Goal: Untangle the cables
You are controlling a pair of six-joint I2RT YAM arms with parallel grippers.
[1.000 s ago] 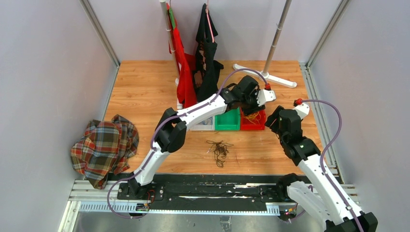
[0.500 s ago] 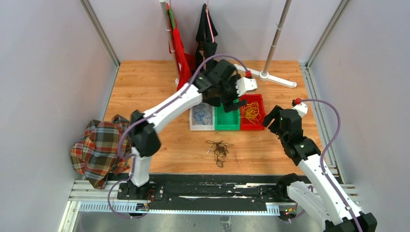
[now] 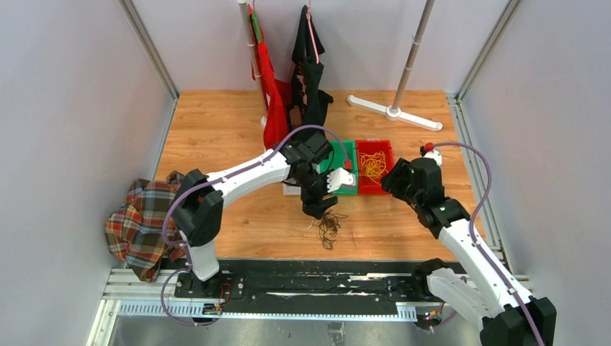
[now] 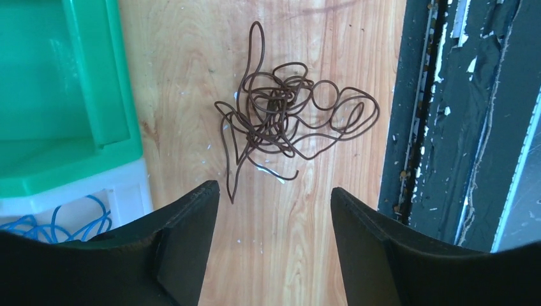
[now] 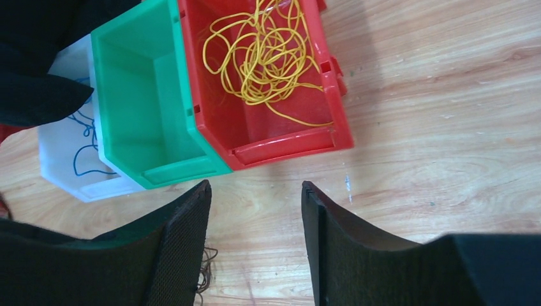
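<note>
A dark brown cable tangle (image 3: pixel 328 223) lies loose on the wooden floor; in the left wrist view it (image 4: pixel 287 121) sits just beyond my open, empty left gripper (image 4: pixel 273 191), which hovers above it (image 3: pixel 319 210). Yellow cable (image 5: pixel 274 54) lies in the red bin (image 5: pixel 281 143); it also shows in the top view (image 3: pixel 374 167). Blue cable (image 5: pixel 83 137) lies in the white bin (image 5: pixel 60 159), also seen in the left wrist view (image 4: pixel 70 220). My right gripper (image 5: pixel 255 188) is open and empty, above the floor in front of the bins (image 3: pixel 393 180).
An empty green bin (image 5: pixel 147 95) stands between the white and red bins. Red and black clothes (image 3: pixel 288 94) hang on a rack at the back. A plaid shirt (image 3: pixel 151 220) lies at the left. A black rail (image 4: pixel 459 127) runs along the near table edge.
My left arm swung from over the red bin, past the green bin, down to above the brown tangle. My right gripper shifted slightly left toward the bins.
</note>
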